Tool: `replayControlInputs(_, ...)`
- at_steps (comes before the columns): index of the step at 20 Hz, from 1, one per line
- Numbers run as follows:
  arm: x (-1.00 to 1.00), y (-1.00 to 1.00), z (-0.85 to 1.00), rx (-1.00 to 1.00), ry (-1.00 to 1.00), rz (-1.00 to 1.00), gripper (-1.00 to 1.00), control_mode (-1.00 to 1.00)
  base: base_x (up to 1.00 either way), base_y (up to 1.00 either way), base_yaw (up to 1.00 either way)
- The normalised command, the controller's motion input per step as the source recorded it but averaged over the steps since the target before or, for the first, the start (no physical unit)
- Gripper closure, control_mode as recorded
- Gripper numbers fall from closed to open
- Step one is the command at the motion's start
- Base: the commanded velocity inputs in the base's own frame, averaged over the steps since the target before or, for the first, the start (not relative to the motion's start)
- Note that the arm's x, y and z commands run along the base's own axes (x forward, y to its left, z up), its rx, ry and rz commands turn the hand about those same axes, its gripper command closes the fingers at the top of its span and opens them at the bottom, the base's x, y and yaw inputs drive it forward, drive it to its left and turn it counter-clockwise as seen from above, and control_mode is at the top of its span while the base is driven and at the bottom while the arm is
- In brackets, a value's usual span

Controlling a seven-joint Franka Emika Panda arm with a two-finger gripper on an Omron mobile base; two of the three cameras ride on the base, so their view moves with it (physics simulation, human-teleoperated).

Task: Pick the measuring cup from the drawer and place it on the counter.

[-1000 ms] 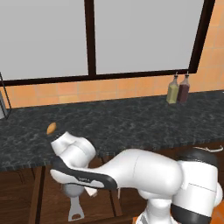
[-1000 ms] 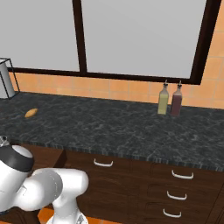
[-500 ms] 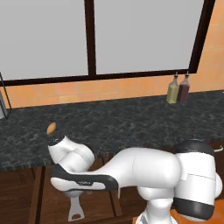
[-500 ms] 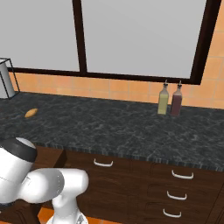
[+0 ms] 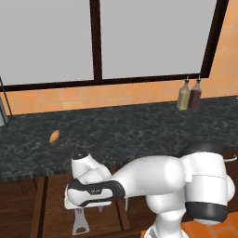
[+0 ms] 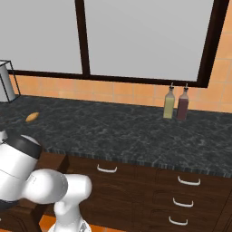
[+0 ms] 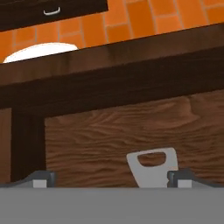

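Note:
The drawer [image 5: 49,204] stands pulled out below the counter [image 5: 125,128], its lighter wood floor [image 7: 100,131] facing the hand camera. The measuring cup lies inside it. Its flat grey handle with the hole [image 7: 153,166] points away from the hand, and the same handle [image 5: 80,224] pokes out under the hand in the left base view. The bowl is hidden under the hand. My gripper [image 7: 111,180] hangs low in the drawer, open. Its fingertips [image 7: 41,178] stand wide apart on either side of the handle, which is nearer the right tip.
A small orange lump [image 5: 55,135] lies on the counter at the left. Two bottles [image 5: 189,95] stand at the back right by the tiled wall. Narrower stacked drawers with white handles [image 6: 188,181] sit to the right. My white arm [image 5: 153,179] arches over the open drawer.
The arm has folded and its elbow has swung right, with the hand sinking slightly into the drawer. The cup's handle has stayed put.

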Motion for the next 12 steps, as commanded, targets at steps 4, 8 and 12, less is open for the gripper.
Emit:
replayControlInputs(4,0.06,0.22,-0.26,0.01,-0.05,0.07,-1.00,-1.00,0.00,0.00,0.00)
replayControlInputs(8,0.21,0.44,-0.32,0.00,-0.11,0.03,-1.00,-1.00,0.00,0.00,0.00)
replayControlInputs(12,0.30,0.21,-0.41,0.00,-0.11,0.05,-1.00,-1.00,0.00,0.00,0.00)
